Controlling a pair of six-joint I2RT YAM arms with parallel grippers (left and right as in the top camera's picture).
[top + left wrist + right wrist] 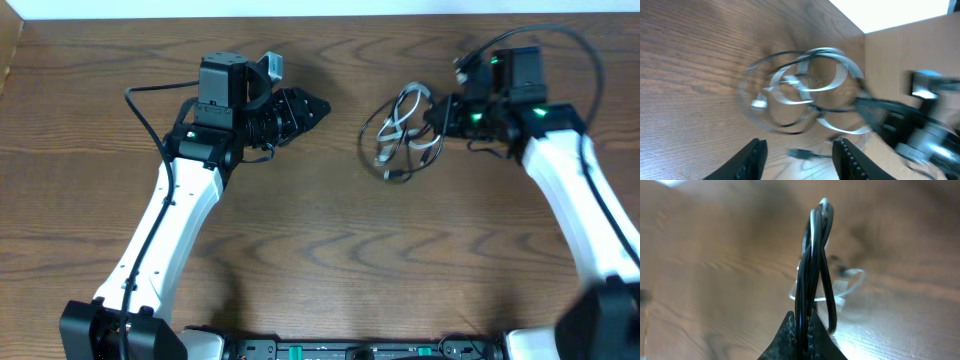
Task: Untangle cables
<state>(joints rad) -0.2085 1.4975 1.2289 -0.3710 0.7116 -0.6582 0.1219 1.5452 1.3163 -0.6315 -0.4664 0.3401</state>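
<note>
The black cable [378, 128] and the white cable [404, 112] hang tangled in one bundle above the middle right of the table. My right gripper [440, 118] is shut on the bundle's right edge; its wrist view shows black cable loops [812, 265] pinched between the fingers [802, 325], with the white cable [850, 287] behind. My left gripper [318, 106] is open and empty, left of the bundle and apart from it. In its wrist view the bundle [805, 85] lies ahead of the open fingers [797, 155], with a black plug [801, 153] between them.
The wooden table [320, 260] spreads out under both arms. A pale wall or board [910, 50] stands at the far right in the left wrist view. Thicker black arm wires [575, 45] loop above the right arm.
</note>
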